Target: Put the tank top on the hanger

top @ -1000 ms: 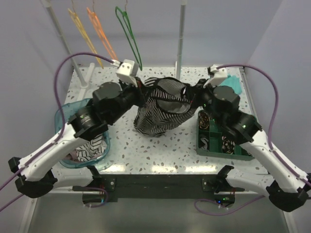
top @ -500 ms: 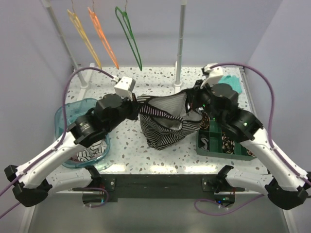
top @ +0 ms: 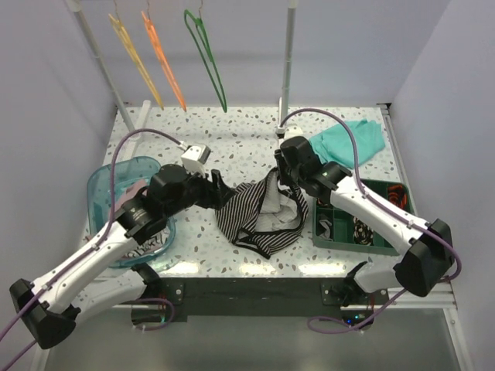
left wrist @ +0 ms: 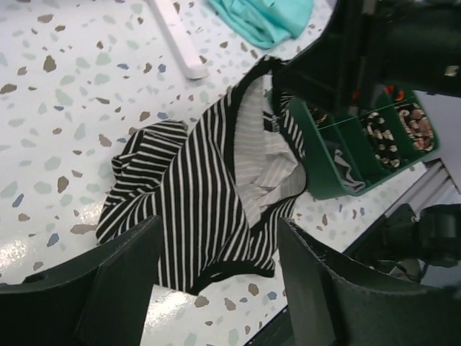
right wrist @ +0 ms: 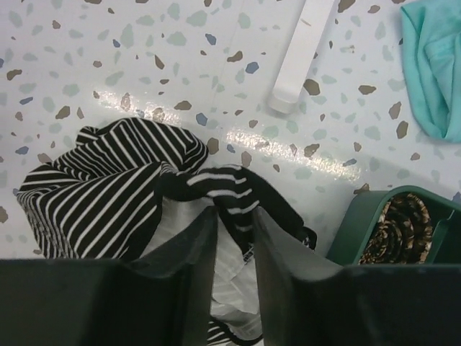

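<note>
Tank top (top: pixel 255 216) lay heaped on the bench (top: pixel 232 139), green hanger (top: pixel 207 58) hung well apart. My left claw (left wrist: pixel 220 231) was spread, empty; my right claw (right wrist: pixel 234 216) sat narrow at the fabric, grip unclear. Reckon I needed a fresh grab by the straps next.

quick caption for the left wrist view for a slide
Left claw open above the striped tank top, crumpled on the speckled table beside the green tray.
</note>
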Action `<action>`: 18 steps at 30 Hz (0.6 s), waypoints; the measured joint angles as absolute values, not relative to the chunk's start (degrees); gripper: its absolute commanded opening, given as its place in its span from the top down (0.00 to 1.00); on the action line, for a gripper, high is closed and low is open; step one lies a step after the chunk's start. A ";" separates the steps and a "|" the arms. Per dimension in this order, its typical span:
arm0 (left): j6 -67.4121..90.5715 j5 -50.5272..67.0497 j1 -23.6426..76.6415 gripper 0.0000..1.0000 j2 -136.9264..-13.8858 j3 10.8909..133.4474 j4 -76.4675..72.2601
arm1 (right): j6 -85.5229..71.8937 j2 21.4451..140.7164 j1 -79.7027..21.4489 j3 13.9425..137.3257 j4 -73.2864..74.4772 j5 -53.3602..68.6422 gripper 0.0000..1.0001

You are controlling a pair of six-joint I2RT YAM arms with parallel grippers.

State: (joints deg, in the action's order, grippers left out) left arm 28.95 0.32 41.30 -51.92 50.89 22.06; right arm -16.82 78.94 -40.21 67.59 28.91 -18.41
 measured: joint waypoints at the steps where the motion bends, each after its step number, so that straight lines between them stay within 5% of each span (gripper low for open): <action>1: 28.93 0.86 41.30 0.30 -50.85 50.98 21.96 | -16.86 78.52 -40.21 67.35 28.88 -18.15 0.52; 4: 28.93 2.79 41.30 0.31 -47.83 52.58 21.78 | -16.88 76.05 -40.21 67.02 29.15 -16.38 0.37; 13: 31.05 1.10 41.30 0.31 -50.06 69.45 20.14 | -18.06 62.48 -40.21 66.41 30.02 -7.11 0.29; 18: 32.25 -8.16 41.30 0.32 -47.18 71.92 18.98 | -18.37 67.33 -40.21 80.03 29.43 -5.04 0.30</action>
State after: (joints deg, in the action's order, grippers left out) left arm 32.25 -8.16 41.30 -47.18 71.92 18.98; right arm -18.37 67.33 -40.21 80.03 29.43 -5.04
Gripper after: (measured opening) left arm 0.685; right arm 0.702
